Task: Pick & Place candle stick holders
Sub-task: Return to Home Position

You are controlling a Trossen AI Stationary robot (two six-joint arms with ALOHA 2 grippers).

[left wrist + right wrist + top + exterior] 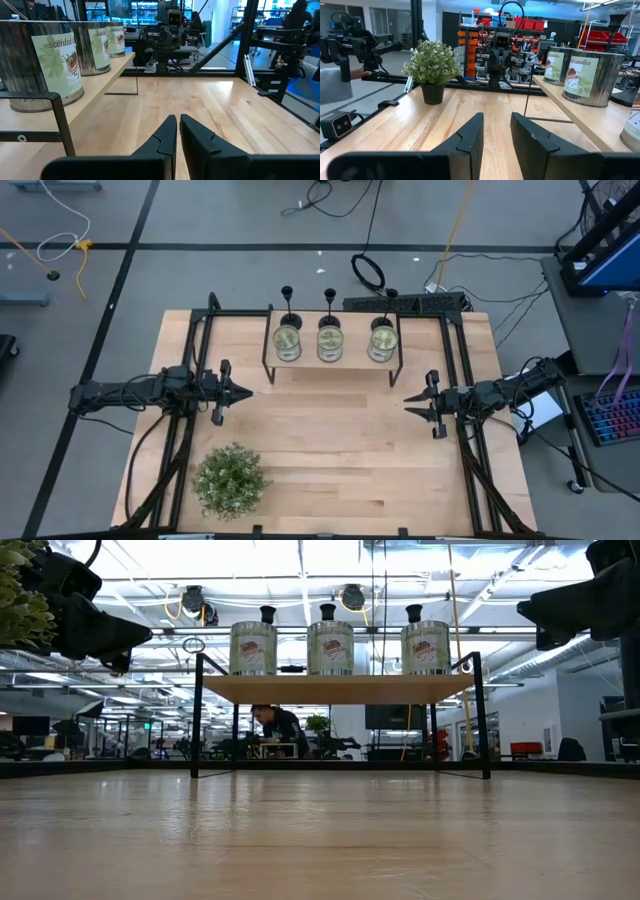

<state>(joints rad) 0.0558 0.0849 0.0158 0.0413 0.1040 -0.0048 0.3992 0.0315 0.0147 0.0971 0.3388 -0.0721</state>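
On the shelf (355,350), three candle stick holders (330,295) stand upright, midway between both empty claws: left gripper (249,391) nearly closed, right gripper (407,399) slightly parted

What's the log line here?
left gripper shut, empty | right gripper open, empty | three tins on shelf | three candle stick holders behind tins

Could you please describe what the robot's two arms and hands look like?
Both the left arm and right arm are slim, jointed and matte black, with dark cables trailing from them. The left hand and right hand each end in two black, angular fingers tapering to a point. I see no markings.
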